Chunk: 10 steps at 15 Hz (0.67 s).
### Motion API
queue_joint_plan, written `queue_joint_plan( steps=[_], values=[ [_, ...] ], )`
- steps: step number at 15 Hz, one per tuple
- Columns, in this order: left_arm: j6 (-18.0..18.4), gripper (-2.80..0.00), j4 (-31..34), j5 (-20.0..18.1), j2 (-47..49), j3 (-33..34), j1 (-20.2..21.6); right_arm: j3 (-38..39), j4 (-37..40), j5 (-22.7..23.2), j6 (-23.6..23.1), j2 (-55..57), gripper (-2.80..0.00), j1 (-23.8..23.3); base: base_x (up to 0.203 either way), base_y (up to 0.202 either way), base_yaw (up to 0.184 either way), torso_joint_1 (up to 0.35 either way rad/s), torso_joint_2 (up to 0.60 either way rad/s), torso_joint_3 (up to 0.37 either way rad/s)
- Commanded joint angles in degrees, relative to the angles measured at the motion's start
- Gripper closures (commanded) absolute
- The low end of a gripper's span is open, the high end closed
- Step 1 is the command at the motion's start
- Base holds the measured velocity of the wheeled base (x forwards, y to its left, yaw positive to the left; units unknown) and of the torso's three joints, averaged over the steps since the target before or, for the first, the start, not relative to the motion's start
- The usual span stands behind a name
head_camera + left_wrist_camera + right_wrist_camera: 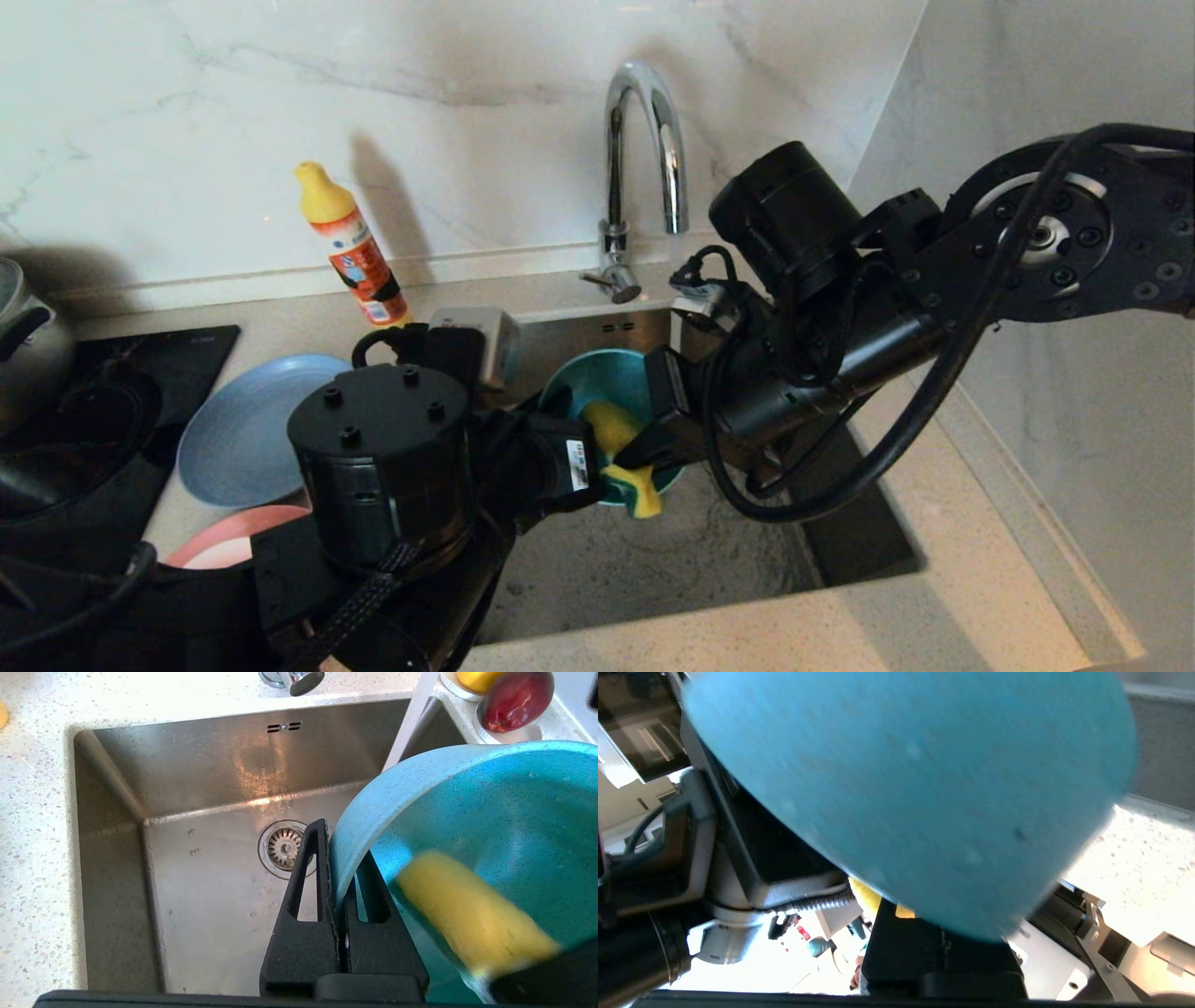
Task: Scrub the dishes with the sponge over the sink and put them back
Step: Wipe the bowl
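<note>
My left gripper [338,861] is shut on the rim of the teal bowl [607,373], one finger outside and one inside, and holds it tilted over the sink [653,560]. Reaching in from the right, my right gripper [644,448] is shut on the yellow sponge [618,431], which presses against the inside of the bowl [490,812]. The sponge [467,914] shows blurred in the left wrist view. In the right wrist view the bowl's outside [924,788] fills the picture and hides the right fingertips; only a strip of sponge [866,896] shows. A blue-grey plate [243,429] and a salmon-pink plate [233,541] lie on the counter to the left.
The sink floor [210,914] has a round drain strainer [282,847]. A chrome faucet [644,140] stands behind the sink, and an orange detergent bottle [355,247] leans at the wall. A black cooktop [93,420] with a pot [28,336] is far left. A saucer with fruit [509,695] sits beside the sink.
</note>
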Motion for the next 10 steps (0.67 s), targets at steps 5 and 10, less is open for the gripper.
queue_joint_plan(
  steps=[5, 10],
  values=[
    [-0.3, 0.00, -0.4, 0.2, 0.3, -0.4, 0.1, -0.1, 1.7, 0.0, -0.1, -3.5, 0.00, -2.1, 0.000, 0.000, 0.000, 0.000, 0.00, 0.000],
    [-0.4, 0.00, -0.4, 0.3, 0.4, 0.2, 0.0, -2.0, 1.9, 0.0, 0.0, -4.5, 0.00, -2.1, 0.000, 0.000, 0.000, 0.000, 0.00, 0.000]
  ],
)
